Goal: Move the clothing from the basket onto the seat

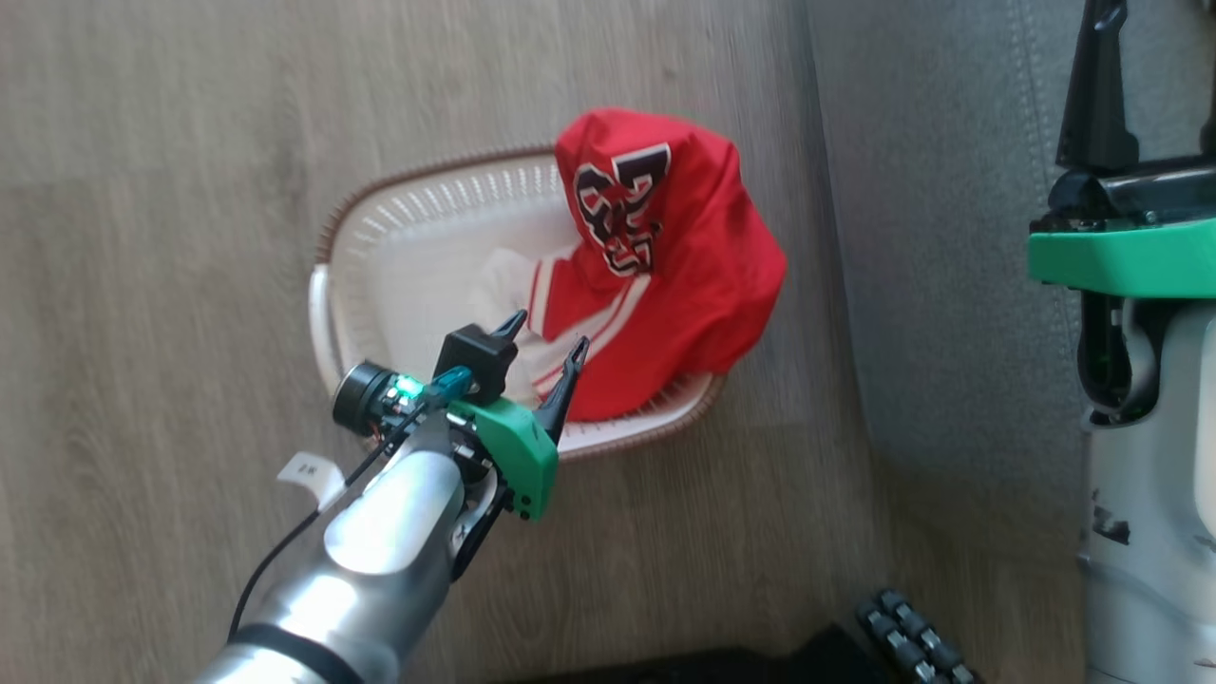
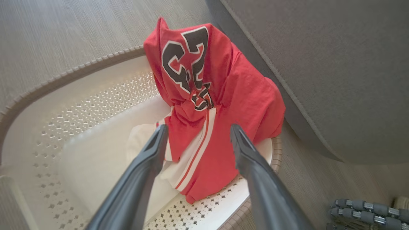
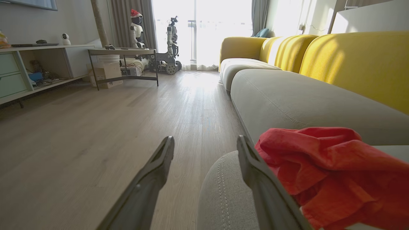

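A red garment with black-and-white number print (image 1: 665, 247) is heaped in the cream basket (image 1: 418, 218) and hangs over its right rim, with white-striped red fabric below it. My left gripper (image 1: 549, 332) hovers open over the basket's near side. Its fingers frame the striped fabric (image 2: 198, 150) without touching it. In the left wrist view the clothing (image 2: 217, 95) rises above the basket wall (image 2: 105, 105). Another red garment (image 3: 335, 169) lies on the grey seat (image 3: 287, 102). My right gripper (image 3: 205, 140) stands open beside it with nothing in it, and it is above the seat (image 1: 950, 237) in the head view.
The basket stands on wooden floor (image 1: 171, 285), close to the sofa's front edge. My wheeled base (image 1: 902, 636) is at the bottom. Yellow back cushions (image 3: 351, 60) line the sofa. A table (image 3: 123, 54), a sideboard (image 3: 32, 64) and other robots (image 3: 169, 41) stand far across the room.
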You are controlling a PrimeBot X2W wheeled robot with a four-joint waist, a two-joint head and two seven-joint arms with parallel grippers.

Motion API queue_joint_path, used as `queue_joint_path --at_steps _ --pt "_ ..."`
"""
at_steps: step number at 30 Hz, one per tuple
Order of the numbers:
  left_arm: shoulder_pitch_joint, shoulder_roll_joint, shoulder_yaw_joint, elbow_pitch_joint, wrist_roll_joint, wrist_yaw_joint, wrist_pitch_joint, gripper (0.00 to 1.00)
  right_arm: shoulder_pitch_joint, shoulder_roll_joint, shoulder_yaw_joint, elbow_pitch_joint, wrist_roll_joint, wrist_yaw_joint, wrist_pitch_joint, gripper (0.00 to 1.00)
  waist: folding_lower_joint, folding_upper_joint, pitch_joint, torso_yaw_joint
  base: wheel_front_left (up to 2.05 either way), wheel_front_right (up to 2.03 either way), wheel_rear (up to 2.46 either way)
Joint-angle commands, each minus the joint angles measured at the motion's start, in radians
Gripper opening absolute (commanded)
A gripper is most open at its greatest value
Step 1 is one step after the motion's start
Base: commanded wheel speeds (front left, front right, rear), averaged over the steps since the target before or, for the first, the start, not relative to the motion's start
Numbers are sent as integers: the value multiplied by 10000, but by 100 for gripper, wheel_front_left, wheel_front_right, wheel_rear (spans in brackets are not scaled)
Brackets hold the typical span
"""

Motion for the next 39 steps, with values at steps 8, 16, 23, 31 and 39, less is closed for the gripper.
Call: queue_joint_path --at_steps 8,16,23,31,39 --pt "-932 86 -763 244 -1114 345 -46 100 -201 5 419 -1166 89 -4 -10 100 -1 1 1019 -492 0 0 0" --pt "-2264 86 -1230 919 -1833 521 -170 100 -410 5 653 -1617 350 -4 -33 100 -1 1 1724 -926 0 0 0" --pt "-3140 86 -1354 1860 -2196 539 -250 100 -607 5 747 -1841 591 -4 -106 100 -1 1 2258 -1279 0 0 0" --pt "-3770 86 -1397 2566 -2535 481 -417 100 -653 5 792 -1995 777 -4 -174 100 -1 1 2673 -1571 0 0 0" --pt "-4146 86 -1535 2726 -2789 429 -586 100 -653 5 829 -1940 905 -4 -211 100 -1 1 2807 -1741 0 0 0"
